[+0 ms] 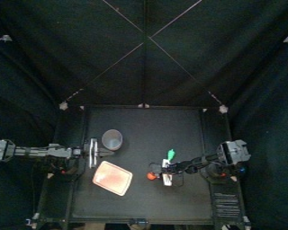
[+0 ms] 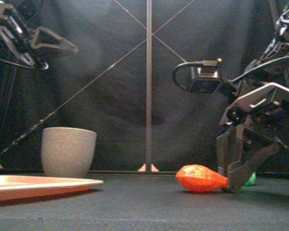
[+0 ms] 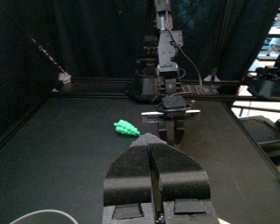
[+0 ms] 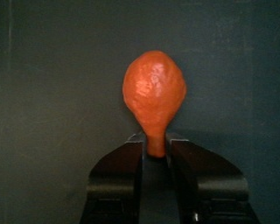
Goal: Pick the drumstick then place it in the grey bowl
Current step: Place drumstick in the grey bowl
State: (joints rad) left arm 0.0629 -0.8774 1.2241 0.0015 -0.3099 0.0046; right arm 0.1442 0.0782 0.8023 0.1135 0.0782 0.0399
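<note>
Top view: orange-red plastic toy drumstick (image 1: 151, 177) lies on the black table (image 1: 134, 126), just right of the flat pink tray (image 1: 112, 178) and well apart from the tall grey speckled cup (image 1: 112, 138). The right gripper (image 1: 166, 172) is at it. Front view: drumstick low on the table surface, small green toy (image 2: 249, 179) behind it. Left wrist view: left gripper (image 3: 157, 171) clenched, empty. Right wrist view: jaws clamped on the drumstick's narrow end.
</note>
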